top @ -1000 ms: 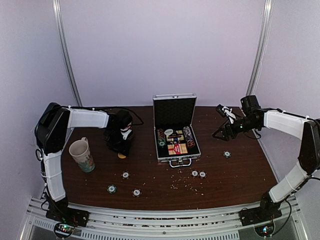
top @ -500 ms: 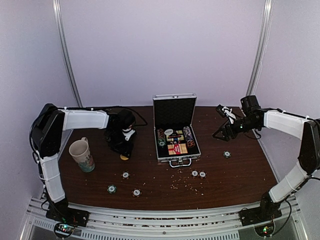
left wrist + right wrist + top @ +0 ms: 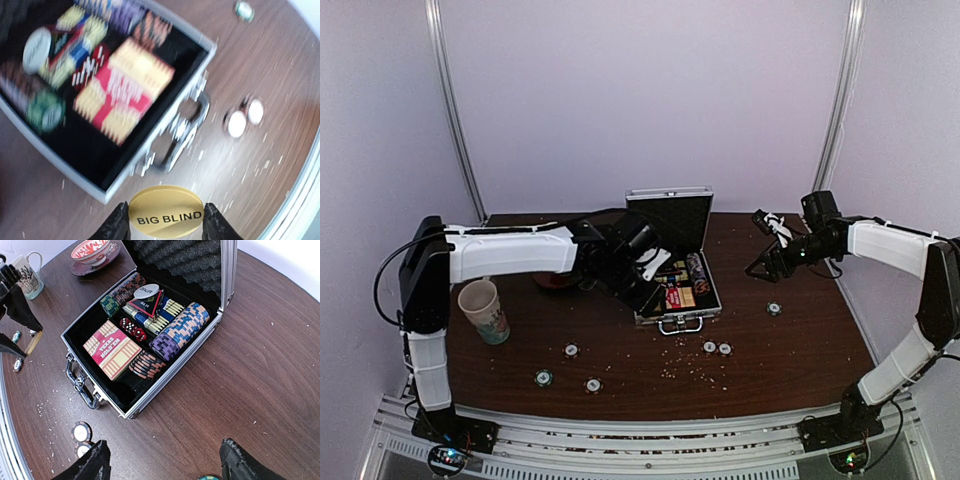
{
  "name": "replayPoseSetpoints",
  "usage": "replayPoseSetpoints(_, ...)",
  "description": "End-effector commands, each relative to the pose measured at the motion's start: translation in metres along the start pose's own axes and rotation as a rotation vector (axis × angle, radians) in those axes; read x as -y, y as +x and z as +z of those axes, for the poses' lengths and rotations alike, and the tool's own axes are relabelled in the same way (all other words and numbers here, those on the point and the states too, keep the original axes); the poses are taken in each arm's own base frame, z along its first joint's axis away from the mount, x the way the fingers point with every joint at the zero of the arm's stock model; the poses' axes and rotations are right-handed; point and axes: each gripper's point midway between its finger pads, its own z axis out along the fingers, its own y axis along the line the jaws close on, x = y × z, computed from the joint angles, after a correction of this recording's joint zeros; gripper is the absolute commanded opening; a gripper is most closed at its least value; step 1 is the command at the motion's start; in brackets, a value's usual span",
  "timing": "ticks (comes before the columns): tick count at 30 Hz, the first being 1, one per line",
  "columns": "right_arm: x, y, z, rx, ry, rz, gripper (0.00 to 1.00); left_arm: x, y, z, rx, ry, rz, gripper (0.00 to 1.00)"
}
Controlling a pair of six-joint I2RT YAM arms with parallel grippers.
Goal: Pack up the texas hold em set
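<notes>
The left gripper (image 3: 166,226) is part-closed on the yellow disc (image 3: 166,211), its fingers pinching opposite edges so the disc lies flat. In the wrist view the disc hangs just outside the front wall of the open case (image 3: 172,116), beside the handle, so the bare black floor lies straight ahead. The left arm is much the nearer. The right gripper (image 3: 165,462) hangs wide open and empty, off to the case's right.

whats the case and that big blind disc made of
Case: probably aluminium, going by its bright silver metallic frame. The lid lining looks like black egg-crate foam. Big blind disc: likely plastic, a smooth gold sheen with printed black lettering, though metal can't be excluded.
</notes>
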Motion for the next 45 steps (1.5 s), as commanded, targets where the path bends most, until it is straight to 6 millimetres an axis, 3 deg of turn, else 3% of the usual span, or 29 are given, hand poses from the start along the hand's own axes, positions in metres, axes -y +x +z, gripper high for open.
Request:
replayPoseSetpoints(1, 0.001, -0.011, -0.004, 0.015, 0.014, -0.024, 0.76, -0.003, -0.056, 0.016, 0.163, -0.005, -0.035, 0.45)
replayPoseSetpoints(7, 0.001, -0.012, -0.004, 0.017, 0.014, -0.028, 0.76, -0.011, -0.082, 0.042, 0.206, -0.055, -0.040, 0.46)
replayPoseSetpoints(15, 0.002, -0.010, -0.004, 0.012, 0.016, -0.026, 0.76, -0.015, -0.083, 0.079, 0.179, -0.061, -0.040, 0.46)
replayPoseSetpoints(25, 0.002, -0.008, -0.002, 0.001, 0.012, -0.024, 0.76, -0.025, -0.081, 0.093, 0.175, -0.107, -0.037, 0.47)
replayPoseSetpoints(33, 0.001, -0.007, 0.000, -0.001, 0.003, -0.020, 0.76, -0.027, -0.077, 0.102, 0.144, -0.121, -0.022, 0.54)
replayPoseSetpoints(38, 0.000, -0.005, 0.005, -0.007, -0.013, -0.007, 0.76, -0.027, -0.080, 0.089, 0.155, -0.130, -0.020, 0.58)
replayPoseSetpoints(45, 0.006, -0.014, -0.002, 0.004, 0.041, -0.016, 0.77, -0.015, -0.092, 0.035, 0.225, -0.165, 0.048, 0.59)
